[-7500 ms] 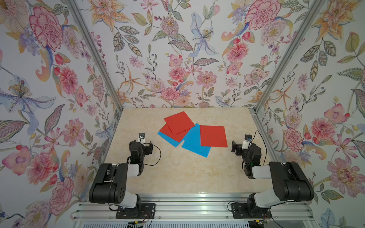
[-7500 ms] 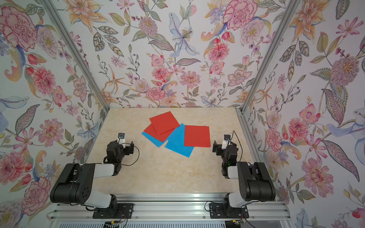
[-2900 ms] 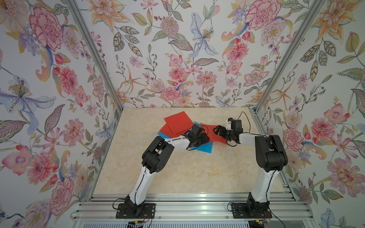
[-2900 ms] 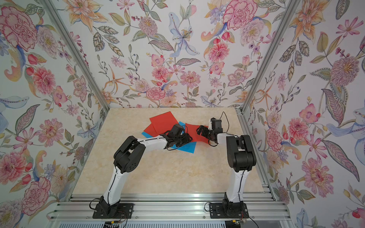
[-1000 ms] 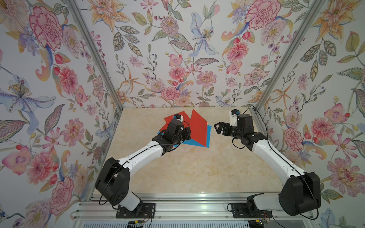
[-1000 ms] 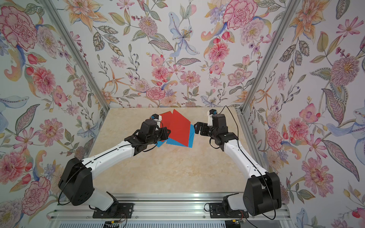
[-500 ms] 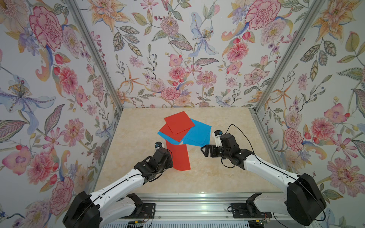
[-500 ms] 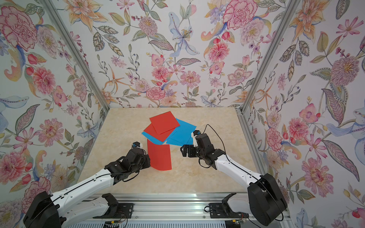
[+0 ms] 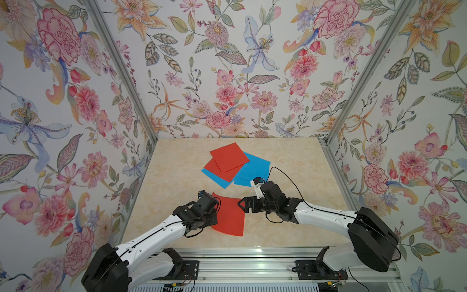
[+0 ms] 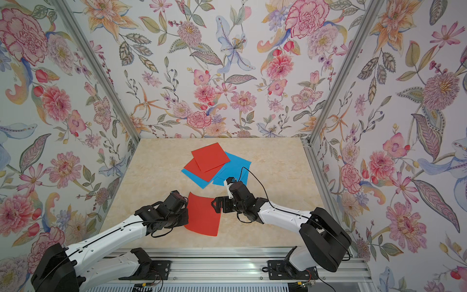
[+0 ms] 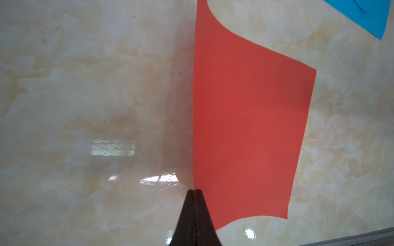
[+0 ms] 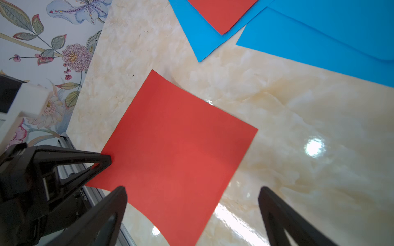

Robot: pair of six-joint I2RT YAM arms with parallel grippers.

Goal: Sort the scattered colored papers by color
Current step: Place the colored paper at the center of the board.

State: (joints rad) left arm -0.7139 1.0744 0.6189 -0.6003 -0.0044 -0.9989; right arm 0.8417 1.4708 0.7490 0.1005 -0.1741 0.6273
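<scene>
Left jaws clamp tight on one edge of a red-orange paper point(image 9: 229, 217), its far side curling down onto the near counter point(image 9: 177, 172), probably founding a red pile well clear of the rest. Right jaws gape empty just beside the sheet's opposite edge. Farther back, two red papers point(image 9: 227, 158) overlap the blue papers point(image 9: 254, 169), unsorted.

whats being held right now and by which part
The left gripper pinches the lone red paper on one edge, near a corner. The right gripper is open, holding nothing.
</scene>
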